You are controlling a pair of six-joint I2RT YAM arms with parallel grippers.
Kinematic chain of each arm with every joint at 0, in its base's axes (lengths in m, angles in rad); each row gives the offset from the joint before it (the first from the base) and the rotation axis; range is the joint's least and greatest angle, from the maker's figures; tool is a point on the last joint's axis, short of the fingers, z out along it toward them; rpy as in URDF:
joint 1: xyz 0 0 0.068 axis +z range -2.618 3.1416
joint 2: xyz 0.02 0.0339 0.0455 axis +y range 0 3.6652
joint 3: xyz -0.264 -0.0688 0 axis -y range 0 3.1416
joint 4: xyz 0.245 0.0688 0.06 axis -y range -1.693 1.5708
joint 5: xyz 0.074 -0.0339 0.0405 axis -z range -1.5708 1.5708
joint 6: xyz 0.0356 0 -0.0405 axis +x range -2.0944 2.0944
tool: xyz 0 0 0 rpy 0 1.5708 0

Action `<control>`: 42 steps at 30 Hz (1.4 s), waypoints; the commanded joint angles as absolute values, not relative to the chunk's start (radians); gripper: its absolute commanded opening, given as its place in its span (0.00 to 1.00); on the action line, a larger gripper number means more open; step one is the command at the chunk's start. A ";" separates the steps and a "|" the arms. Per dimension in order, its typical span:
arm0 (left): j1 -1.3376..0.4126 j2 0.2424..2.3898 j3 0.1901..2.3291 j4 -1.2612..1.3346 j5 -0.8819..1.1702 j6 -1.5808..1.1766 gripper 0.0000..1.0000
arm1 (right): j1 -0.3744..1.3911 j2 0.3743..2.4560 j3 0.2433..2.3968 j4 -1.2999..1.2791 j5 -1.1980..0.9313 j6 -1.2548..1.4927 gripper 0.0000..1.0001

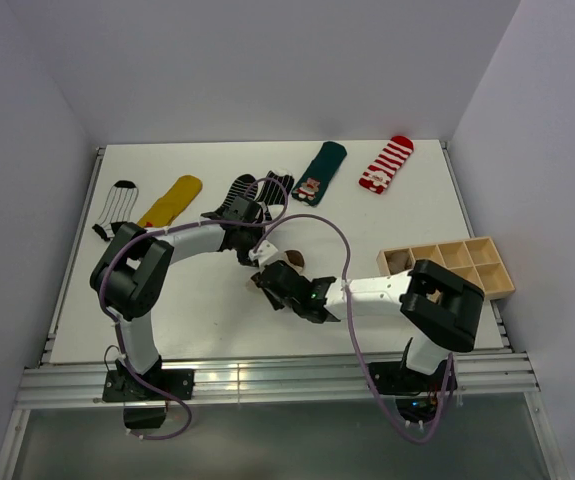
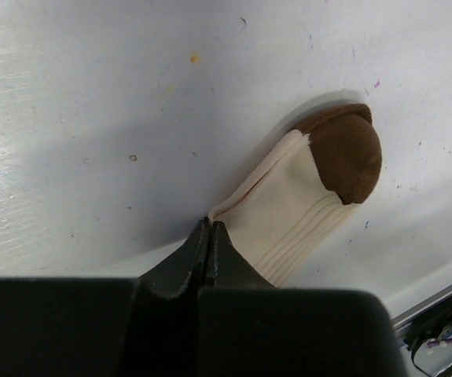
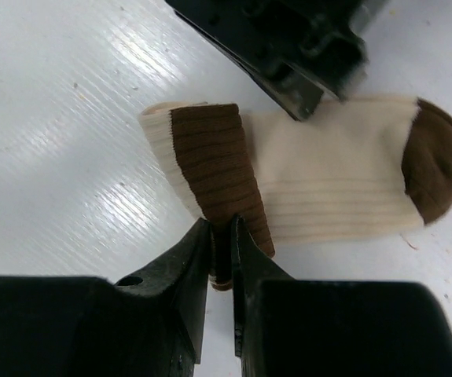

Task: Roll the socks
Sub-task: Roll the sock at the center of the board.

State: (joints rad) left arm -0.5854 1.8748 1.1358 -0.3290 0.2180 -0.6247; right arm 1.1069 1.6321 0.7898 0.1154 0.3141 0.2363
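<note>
Both arms are working over the cream sock, which is lying flat on the table to the left of the wooden tray. The right gripper is clamping the sock's folded brown cuff between its jaws. The left gripper is squeezing fully together at the sock's long edge; whether it is pinching fabric, I cannot tell. A red-and-white sock and a green sock are lying beyond the tray, near the far edge.
</note>
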 commanded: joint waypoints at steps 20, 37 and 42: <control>-0.552 1.882 1.048 -0.261 0.078 -0.695 0.01 | 0.982 1.606 0.718 0.100 0.012 0.330 0.00; -0.520 1.709 1.038 -0.216 0.005 -0.753 0.40 | 0.779 1.770 0.790 0.093 -0.440 0.359 0.00; -0.476 1.557 1.025 -0.225 -0.027 -0.819 0.55 | 0.713 1.833 0.788 0.118 -0.574 0.402 0.00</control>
